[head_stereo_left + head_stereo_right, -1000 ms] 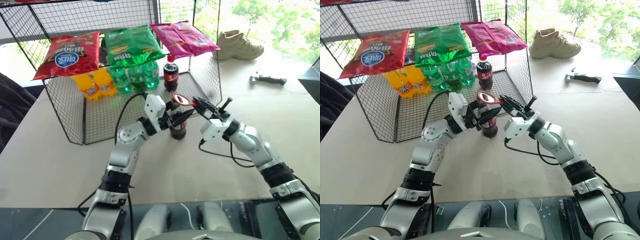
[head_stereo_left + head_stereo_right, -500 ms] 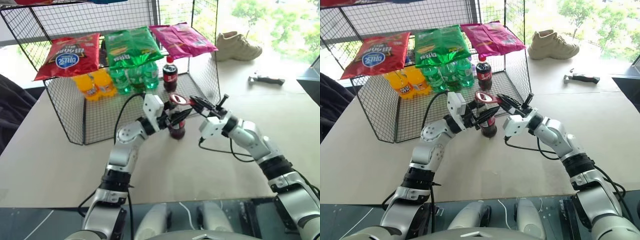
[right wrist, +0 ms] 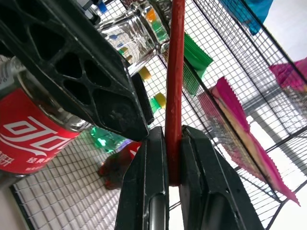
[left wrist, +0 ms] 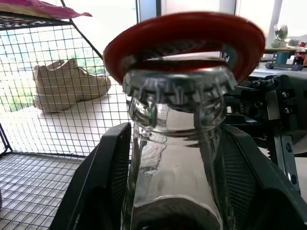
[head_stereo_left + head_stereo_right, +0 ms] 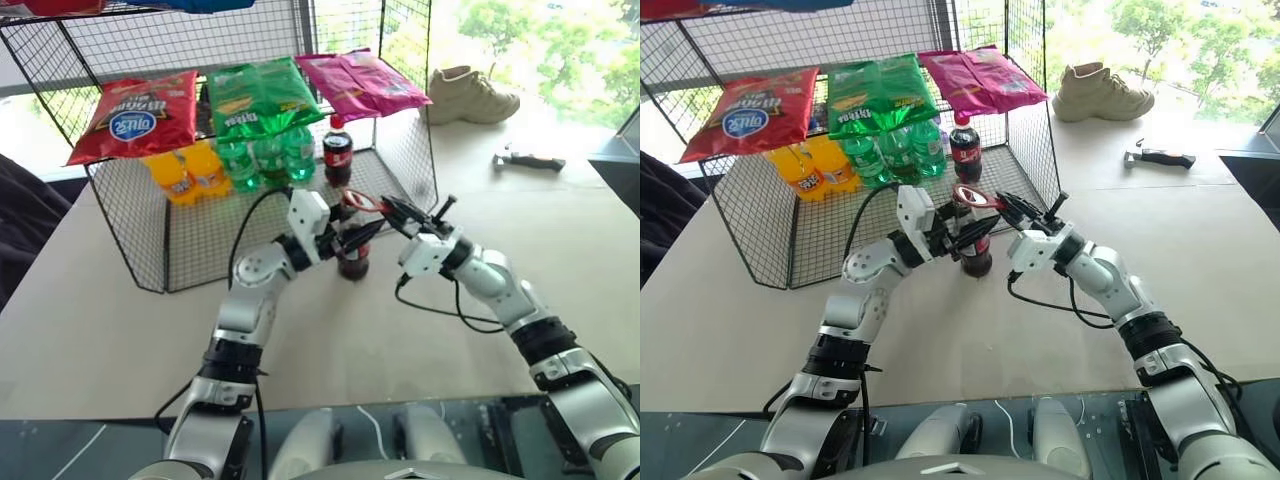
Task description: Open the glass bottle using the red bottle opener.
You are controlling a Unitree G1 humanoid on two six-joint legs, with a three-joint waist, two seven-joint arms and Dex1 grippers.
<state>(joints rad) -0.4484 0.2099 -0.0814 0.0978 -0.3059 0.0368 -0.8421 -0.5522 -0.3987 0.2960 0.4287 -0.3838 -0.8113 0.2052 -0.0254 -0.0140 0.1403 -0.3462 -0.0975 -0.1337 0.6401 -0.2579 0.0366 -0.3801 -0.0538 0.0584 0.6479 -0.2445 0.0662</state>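
The glass bottle stands on the table in front of the wire rack, dark liquid inside and a red label on it. My left gripper is shut on its neck, a black finger on each side below the crown cap. The red bottle opener has its oval ring lying over the cap. My right gripper comes in from the right, shut on the opener's thin handle.
A wire rack behind the bottle holds chip bags, green bottles, orange bottles and a plastic cola bottle. A beige shoe and a small tool lie at the far right of the table.
My right wrist has rolled a little and its forearm has shifted, with the opener's ring staying on the cap. The left gripper and the bottle have kept still.
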